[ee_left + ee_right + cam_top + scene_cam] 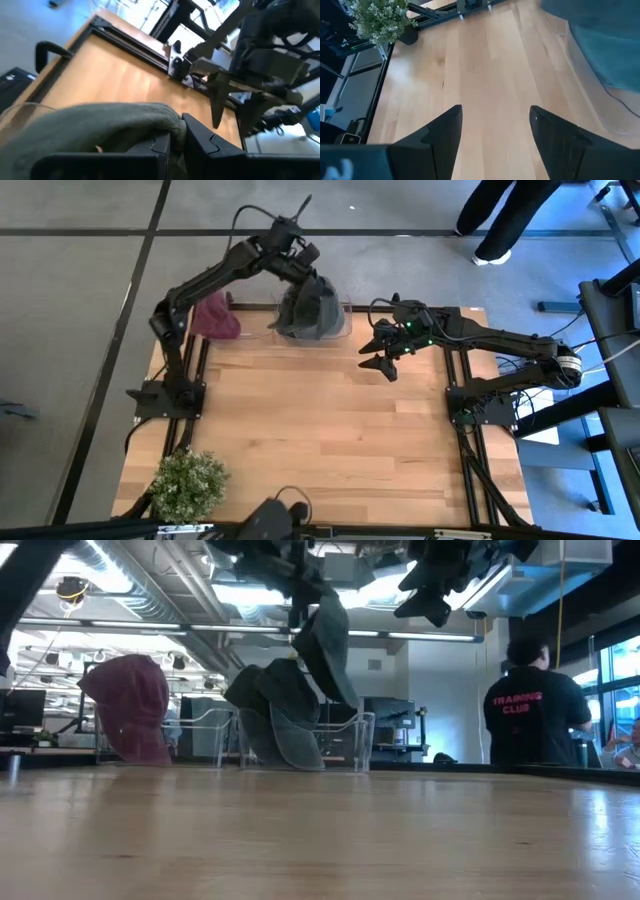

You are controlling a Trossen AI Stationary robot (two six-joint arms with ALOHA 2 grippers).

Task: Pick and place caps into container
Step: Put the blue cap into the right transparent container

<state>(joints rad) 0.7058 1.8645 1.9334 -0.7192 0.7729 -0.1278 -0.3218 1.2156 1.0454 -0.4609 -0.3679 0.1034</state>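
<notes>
My left gripper (308,268) hangs over the clear container (346,330) at the table's far edge and is shut on a dark grey-green cap (325,635). The cap dangles above other dark caps (275,715) piled in the container (365,740). The maroon cap (215,315) sits in a second clear container just left of the first, standing upright in the low view (130,705). My right gripper (385,358) hovers open above the table, to the right of the container. Its wrist view shows bare wood between the fingers (495,125). My left gripper pinches the grey-green cap's fabric (172,127) between its two fingers (200,140), and the cloth bunches at the fingertips. It comes from above. The cap (330,650) is lifted clear and hangs slack below the fingers, over the caps in the container.
A bushy green plant (188,483) stands at the table's near left corner. The wooden tabletop (320,430) stretches from the container to the near edge. A person in a dark shirt (535,715) stands in the room beyond, and a person's legs (500,220) show past the far edge.
</notes>
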